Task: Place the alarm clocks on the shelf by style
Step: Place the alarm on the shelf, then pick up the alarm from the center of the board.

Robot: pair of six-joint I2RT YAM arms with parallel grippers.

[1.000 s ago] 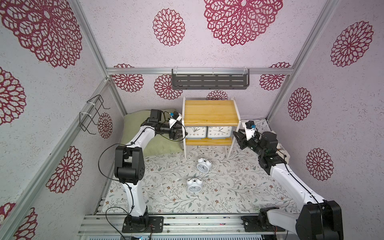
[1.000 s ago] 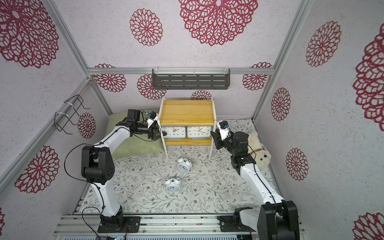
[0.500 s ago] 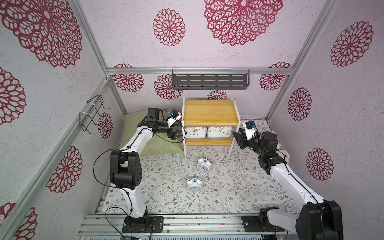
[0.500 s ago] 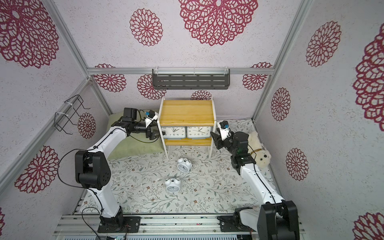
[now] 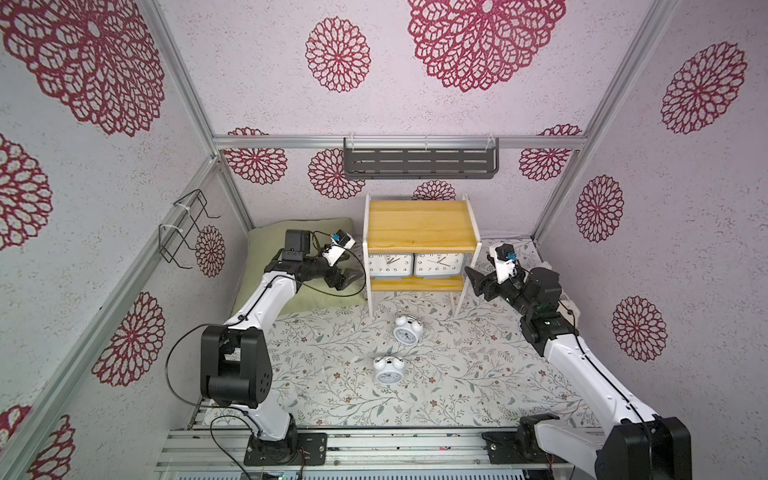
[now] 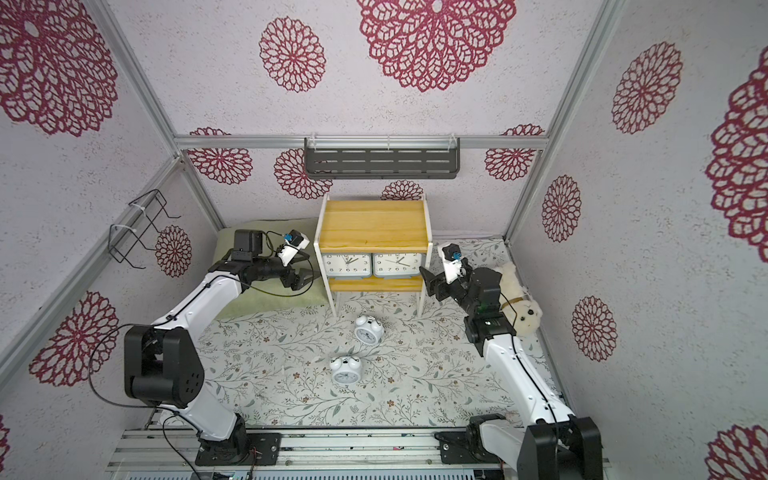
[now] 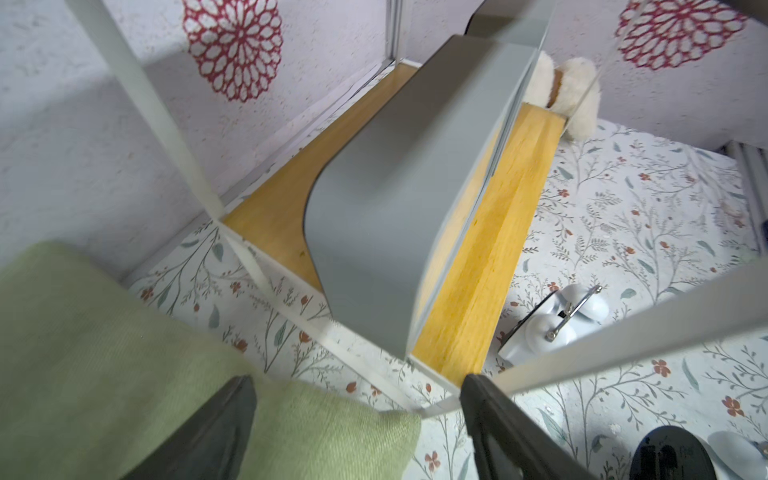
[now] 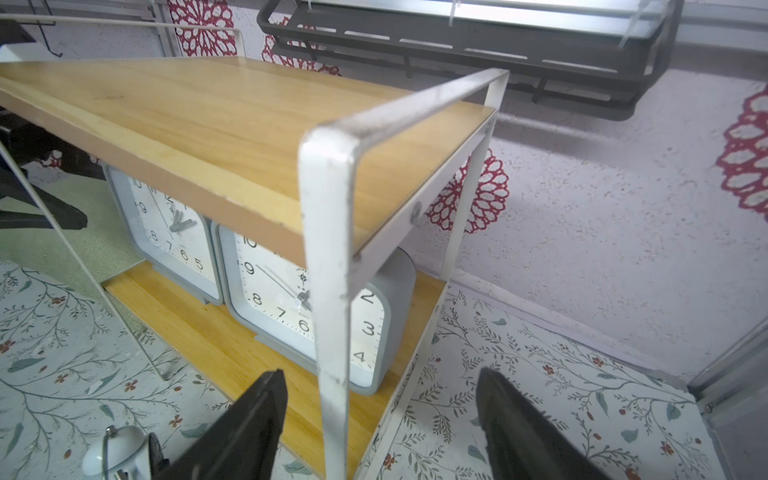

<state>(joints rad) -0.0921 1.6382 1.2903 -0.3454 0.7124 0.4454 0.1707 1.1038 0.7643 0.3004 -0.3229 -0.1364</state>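
Tabletop (image 5: 478,374), floral cloth, carries everything. Shelf (image 5: 419,224), two wooden boards in a white frame, stands at the back wall. Green pillow (image 5: 266,239) lies beside the shelf, under my left arm. Left boxy clock (image 5: 390,266) and right boxy clock (image 5: 438,264) stand upright, side by side on the lower board, faces forward. Far twin-bell clock (image 5: 407,330) and near twin-bell clock (image 5: 387,371) sit on the tabletop before the shelf, apart. My left pincer (image 5: 348,279), jaws apart and empty, hangs just beside the shelf's left frame. My right pincer (image 5: 478,284), likewise apart and empty, hangs by its right frame.
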